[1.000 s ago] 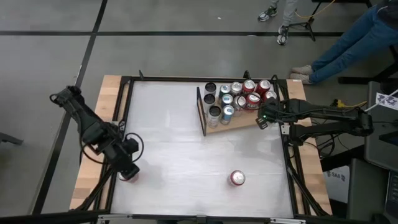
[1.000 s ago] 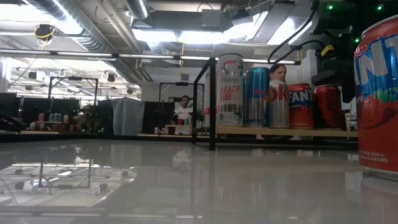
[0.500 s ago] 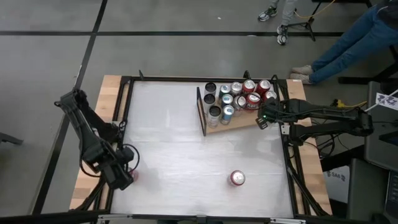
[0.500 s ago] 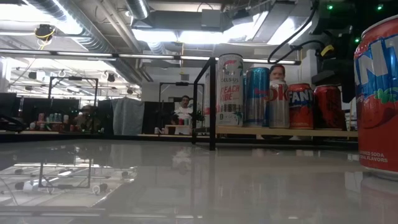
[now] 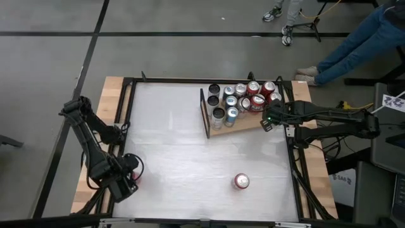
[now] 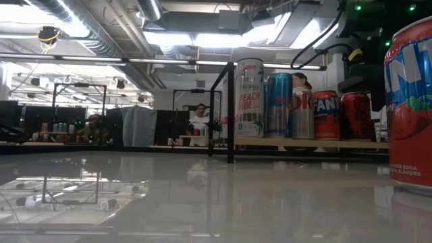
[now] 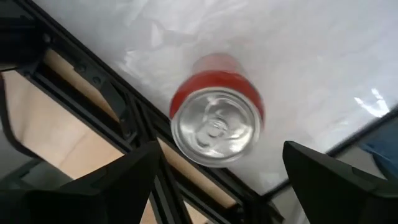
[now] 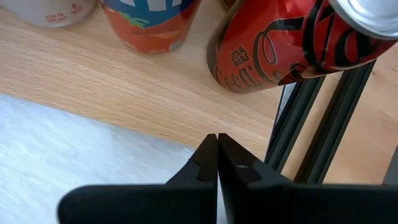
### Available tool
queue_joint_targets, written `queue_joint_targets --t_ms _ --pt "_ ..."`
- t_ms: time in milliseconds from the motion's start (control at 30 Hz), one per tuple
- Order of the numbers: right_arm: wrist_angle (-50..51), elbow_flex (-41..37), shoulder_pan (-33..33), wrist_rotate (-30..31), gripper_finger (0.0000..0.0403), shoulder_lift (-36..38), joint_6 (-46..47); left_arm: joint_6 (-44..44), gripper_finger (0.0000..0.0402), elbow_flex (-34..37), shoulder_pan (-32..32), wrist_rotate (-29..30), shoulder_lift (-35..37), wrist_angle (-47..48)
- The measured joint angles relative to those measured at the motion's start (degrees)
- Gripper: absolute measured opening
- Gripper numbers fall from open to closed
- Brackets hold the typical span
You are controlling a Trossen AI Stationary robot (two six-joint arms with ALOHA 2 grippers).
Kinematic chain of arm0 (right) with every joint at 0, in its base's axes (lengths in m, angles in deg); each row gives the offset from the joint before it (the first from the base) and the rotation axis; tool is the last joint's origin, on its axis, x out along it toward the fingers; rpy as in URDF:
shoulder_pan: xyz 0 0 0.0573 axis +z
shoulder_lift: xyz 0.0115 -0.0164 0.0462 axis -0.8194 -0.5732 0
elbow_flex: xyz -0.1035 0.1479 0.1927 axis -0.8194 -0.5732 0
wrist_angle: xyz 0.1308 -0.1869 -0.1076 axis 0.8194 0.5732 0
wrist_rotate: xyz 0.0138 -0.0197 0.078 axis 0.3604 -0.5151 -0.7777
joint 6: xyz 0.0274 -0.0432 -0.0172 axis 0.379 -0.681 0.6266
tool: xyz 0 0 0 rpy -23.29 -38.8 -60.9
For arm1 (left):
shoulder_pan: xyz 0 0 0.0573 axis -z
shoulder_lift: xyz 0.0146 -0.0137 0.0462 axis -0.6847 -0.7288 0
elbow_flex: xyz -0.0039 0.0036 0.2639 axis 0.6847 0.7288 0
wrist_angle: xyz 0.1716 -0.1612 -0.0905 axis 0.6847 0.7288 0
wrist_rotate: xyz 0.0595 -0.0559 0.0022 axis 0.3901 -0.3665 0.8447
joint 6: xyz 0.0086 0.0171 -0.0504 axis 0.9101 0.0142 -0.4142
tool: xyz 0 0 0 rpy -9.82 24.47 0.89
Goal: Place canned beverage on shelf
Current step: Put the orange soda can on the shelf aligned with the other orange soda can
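Note:
A red can (image 7: 216,126) stands upright on its base on the white tabletop, close to the table's left edge; in the high view only a sliver of the red can (image 5: 135,177) shows beside the arm. My left gripper (image 7: 221,149) (image 5: 121,184) hangs over it, pointing down and open, with one finger on either side of the can and clear of it. The wooden shelf (image 5: 243,128) at the far right carries several cans (image 5: 243,98). My right gripper (image 5: 265,123) (image 8: 217,142) waits shut at the shelf's near right corner.
A second red can (image 5: 241,181) (image 6: 409,101) stands alone near the table's near edge, right of centre. A black frame rail (image 7: 134,118) and a wooden side board (image 7: 56,124) run just beside the left can. A person's legs (image 5: 354,44) show beyond the far right corner.
My left gripper has moved toward the table's near edge and down, and now stands over the red can at the left edge. It has tipped to point straight down. Its fingers have stayed open.

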Motion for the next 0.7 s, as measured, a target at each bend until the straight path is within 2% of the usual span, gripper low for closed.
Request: queue_joint_targets --t_ms 467,700 --pt "0.0 0.0 -0.02 0.0 0.0001 -0.02 0.0 0.04 0.0335 8.87 0.58 0.95 -0.68 -8.62" --pt "0.0 0.0 -0.02 0.0 0.0001 -0.02 0.0 0.11 0.0335 10.63 0.56 1.54 -0.68 -9.63"
